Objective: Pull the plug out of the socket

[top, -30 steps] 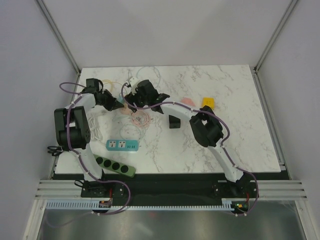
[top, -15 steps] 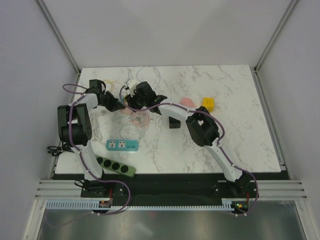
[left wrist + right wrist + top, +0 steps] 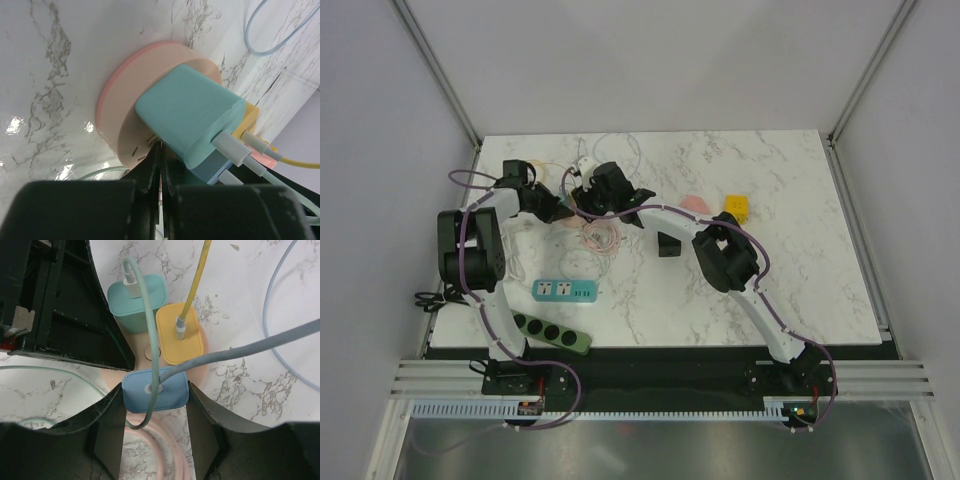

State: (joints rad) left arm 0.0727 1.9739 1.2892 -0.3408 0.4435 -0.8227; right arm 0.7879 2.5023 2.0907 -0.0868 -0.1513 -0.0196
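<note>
Marble table (image 3: 780, 270) spreads bare toward 3 o'clock of the socket (image 3: 200, 371), crossed only by a pale blue cable (image 3: 272, 335). The pink round socket sits at about 11 o'clock on the table, not far from its far and left edges.

In the right wrist view three plugs crowd the socket's top: a teal plug (image 3: 137, 300) at 11 o'clock, a yellow plug (image 3: 180, 337) at 1 o'clock and a blue plug (image 3: 167, 396) at 6 o'clock. The right gripper (image 3: 156, 390) is clamped on the blue plug, one finger against each side. The left gripper (image 3: 161, 150) is clenched, its fingers pressed together with only a thin slit between them. Its tip rests on the socket's face just beside the teal plug, filling the 9 o'clock side. A pink cable (image 3: 167, 455) curves close at 6 o'clock.

From above, both grippers cover the socket only partly. The plugs hide most of its face, and no prongs show. Whether the blue plug is fully seated cannot be told. The cables run out of frame.
</note>
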